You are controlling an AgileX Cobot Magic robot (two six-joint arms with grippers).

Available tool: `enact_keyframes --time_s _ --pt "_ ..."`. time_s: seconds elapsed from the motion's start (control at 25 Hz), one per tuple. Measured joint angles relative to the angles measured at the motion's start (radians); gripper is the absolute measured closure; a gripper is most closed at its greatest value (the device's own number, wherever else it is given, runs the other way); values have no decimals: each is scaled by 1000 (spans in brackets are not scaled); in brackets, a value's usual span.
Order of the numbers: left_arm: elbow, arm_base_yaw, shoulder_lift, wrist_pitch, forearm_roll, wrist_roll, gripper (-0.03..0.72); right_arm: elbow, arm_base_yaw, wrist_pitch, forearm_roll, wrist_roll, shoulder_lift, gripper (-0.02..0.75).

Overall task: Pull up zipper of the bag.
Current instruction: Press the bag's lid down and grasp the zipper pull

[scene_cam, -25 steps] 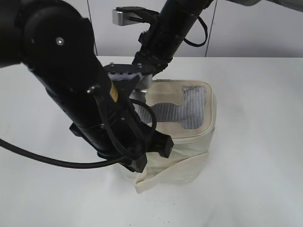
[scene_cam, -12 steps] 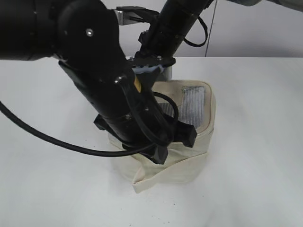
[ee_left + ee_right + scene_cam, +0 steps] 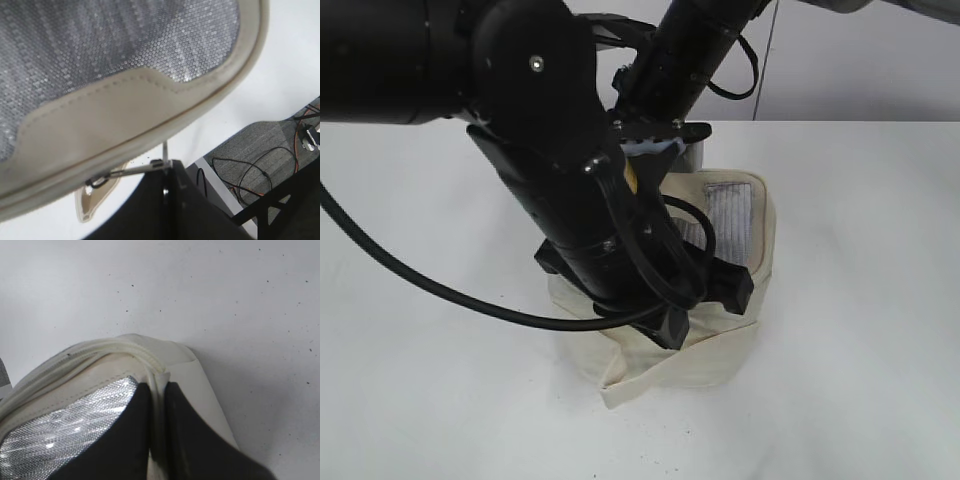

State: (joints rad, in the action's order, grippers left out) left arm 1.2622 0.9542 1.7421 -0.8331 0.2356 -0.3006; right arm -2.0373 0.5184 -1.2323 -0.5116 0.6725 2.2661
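The cream-white bag (image 3: 720, 345) stands mid-table, its grey mesh top (image 3: 732, 215) partly showing and its left side hidden by my left arm. My left gripper (image 3: 705, 300) is low at the bag's front right rim. In the left wrist view it (image 3: 166, 167) is shut on the silver zipper pull (image 3: 130, 171), stretched out from under the cream rim (image 3: 115, 115). My right gripper (image 3: 665, 150) is at the bag's back left corner. In the right wrist view it (image 3: 157, 390) is shut on the bag's raised rim seam (image 3: 150, 360).
The white table (image 3: 860, 300) spreads all round the bag. A loose cream strap (image 3: 650, 375) wraps the bag's front base. The left wrist view shows the table's edge (image 3: 220, 187) and the grey floor with cables (image 3: 250, 160) beyond it.
My left arm has swept to the right along the bag's front rim, gripper with it. The right arm stays at the back corner. The bag's front has shifted slightly.
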Motion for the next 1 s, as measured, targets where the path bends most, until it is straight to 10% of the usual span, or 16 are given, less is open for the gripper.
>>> enact_keyframes --time_s 0.76,1.0 --pt "50 48 47 -78 5 80 688 0 0 0 -1 -1 0 684" --pt "50 48 -12 -164 -181 13 477 0 0 0 -1 -26 0 678"
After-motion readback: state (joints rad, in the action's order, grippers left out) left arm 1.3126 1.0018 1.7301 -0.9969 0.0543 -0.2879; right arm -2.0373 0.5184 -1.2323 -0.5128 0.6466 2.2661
